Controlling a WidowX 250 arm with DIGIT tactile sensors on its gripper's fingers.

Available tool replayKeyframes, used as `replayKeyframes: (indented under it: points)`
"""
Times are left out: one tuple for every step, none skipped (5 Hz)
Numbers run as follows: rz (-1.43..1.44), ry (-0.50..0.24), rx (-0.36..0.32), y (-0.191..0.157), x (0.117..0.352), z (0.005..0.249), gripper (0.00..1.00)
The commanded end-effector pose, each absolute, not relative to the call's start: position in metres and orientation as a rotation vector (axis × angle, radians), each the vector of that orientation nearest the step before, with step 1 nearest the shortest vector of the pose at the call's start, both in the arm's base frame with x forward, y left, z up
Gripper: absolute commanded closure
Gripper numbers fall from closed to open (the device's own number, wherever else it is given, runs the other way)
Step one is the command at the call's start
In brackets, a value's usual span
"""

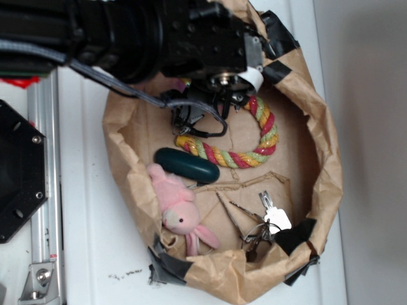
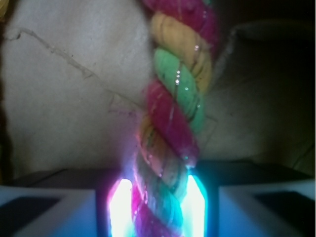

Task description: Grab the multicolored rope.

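The thick twisted rope of red, yellow and green strands (image 2: pixel 173 128) was clamped between the black pincer's (image 1: pixel 202 117) nearly closed pads; soft and light, it was judged easily gripped mid-strand.

Curved red-yellow-green multicolored rope (image 1: pixel 254 149)

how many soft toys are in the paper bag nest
1. The pink plush toy lies at the nest's lower left, just below the dark green case. The arm hides part of the nest, so more could be covered.
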State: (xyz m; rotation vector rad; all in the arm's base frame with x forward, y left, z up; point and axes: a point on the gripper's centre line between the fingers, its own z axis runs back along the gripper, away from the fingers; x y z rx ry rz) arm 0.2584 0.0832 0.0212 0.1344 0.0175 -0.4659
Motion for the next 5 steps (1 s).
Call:
replayKeyframes:
  points:
    - [-0.316, -0.18, 0.181, 0.044, 0.265, 0.122, 1.0]
    - [-0.242, -0.207, 0.182, 0.028, 0.27, 0.154, 1.0]
    - [-0.125, -0.129, 0.177, 0.012, 0.279, 0.164, 1.0]
    - [-0.109, -0.1, 0.171, 0.009, 0.278, 0.155, 1.0]
    - [-0.036, -0.08, 0.149, 0.015, 0.277, 0.148, 1.0]
